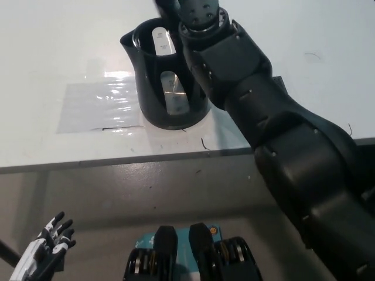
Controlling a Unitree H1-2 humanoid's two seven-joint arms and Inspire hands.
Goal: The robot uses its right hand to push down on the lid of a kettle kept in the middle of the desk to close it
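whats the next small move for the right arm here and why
Probably bring the right arm down a little toward the kettle. The kettle's mouth still shows open, its inside visible, and the arm reaches over its handle side. The right hand itself is out of view at the top edge, so contact cannot be judged. The left hand rests open, low beside the desk.

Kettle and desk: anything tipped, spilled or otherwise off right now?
Nothing stands out. The kettle stands upright on the desk, no spill visible. The right arm hides its handle and lid. The left hand rests low.
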